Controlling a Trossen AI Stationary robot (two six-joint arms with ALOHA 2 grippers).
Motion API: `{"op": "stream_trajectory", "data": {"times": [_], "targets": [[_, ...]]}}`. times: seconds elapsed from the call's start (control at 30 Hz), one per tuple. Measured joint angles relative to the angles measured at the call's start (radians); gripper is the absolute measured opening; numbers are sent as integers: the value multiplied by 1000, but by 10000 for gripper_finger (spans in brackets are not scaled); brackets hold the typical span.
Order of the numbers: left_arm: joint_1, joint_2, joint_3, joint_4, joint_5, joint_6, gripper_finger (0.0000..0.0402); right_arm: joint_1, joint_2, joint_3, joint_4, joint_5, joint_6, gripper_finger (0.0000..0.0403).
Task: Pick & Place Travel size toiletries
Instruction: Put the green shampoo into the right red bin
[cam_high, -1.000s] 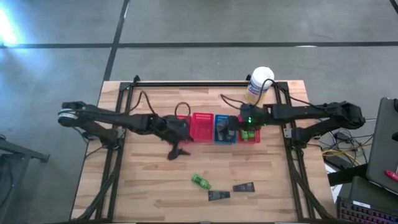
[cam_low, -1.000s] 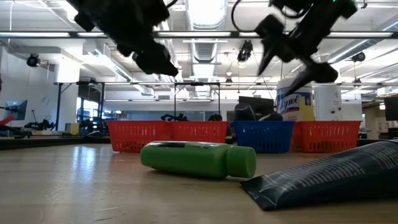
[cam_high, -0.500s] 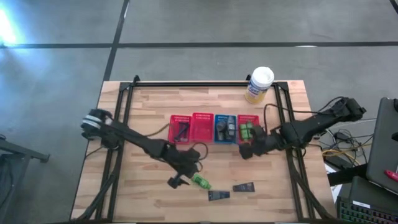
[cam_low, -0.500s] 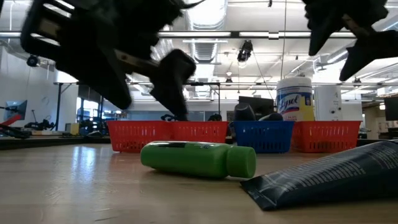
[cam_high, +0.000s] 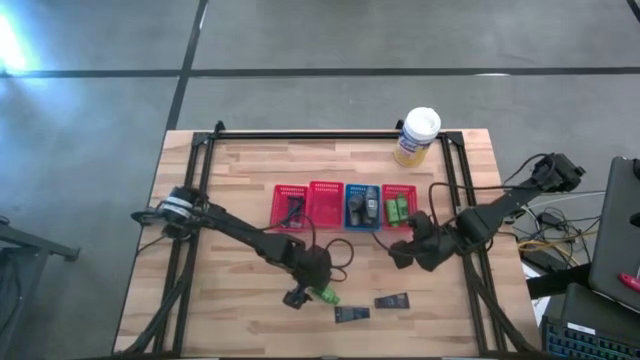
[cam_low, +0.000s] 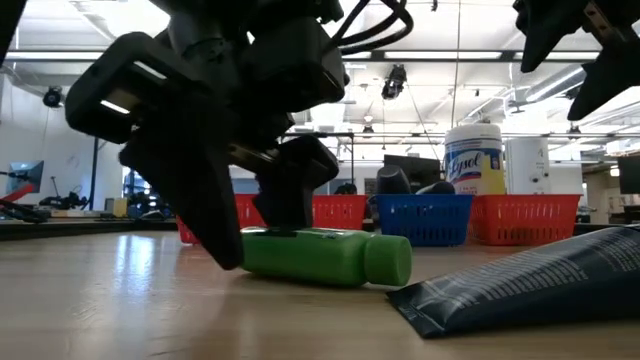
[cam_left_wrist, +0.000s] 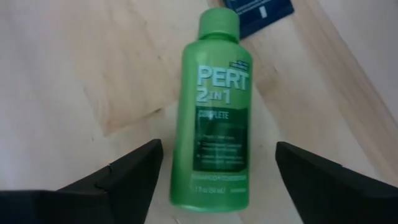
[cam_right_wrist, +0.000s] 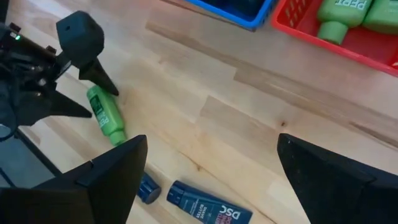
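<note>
The green bottle (cam_left_wrist: 214, 106) lies on its side on the bare tabletop (cam_high: 230, 310), toward the front, with its cap pointing toward two dark tubes (cam_high: 392, 300) that lie just beside it. The left gripper (cam_high: 305, 293) is down over the bottle, jaws spread wide with one finger on each side of the body and nothing yet held; in the low view one finger (cam_low: 205, 200) reaches almost to the wood while the other sits by the bottle's upper flank. The bottle looks like light, rigid plastic with a smooth glossy label, so it will likely roll or skid if only one finger meets it first. The best hold is across the straight middle of the body, at the label, not the narrower cap end where the jaws could slip off. The tubes look soft and flat, and would be harder to get a finger under. The right gripper (cam_high: 400, 246) hangs over open tabletop in front of the row of baskets (cam_high: 322, 205), jaws wide apart and empty. Whether the left fingers already touch the bottle is hard to tell, since the gripper's bulk hides its far end in the low view. From above the arm covers most of the bottle, and what fills the baskets is too small to sort out, apart from more green bottles (cam_right_wrist: 348, 15) in the red one nearest the right arm.
</note>
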Motion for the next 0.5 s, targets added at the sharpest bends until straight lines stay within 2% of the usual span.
{"op": "stream_trajectory", "data": {"times": [0.17,0.33,0.5], "targets": [[1,-2,5,1,-17,-12,245,26,0,-3,54,-45,36,358],[2,-2,9,10,-25,-9,158,58,0,-59,276,-62,91,345],[11,-24,8,8,-49,-62,149,79,0,-142,403,-8,194,330]]}}
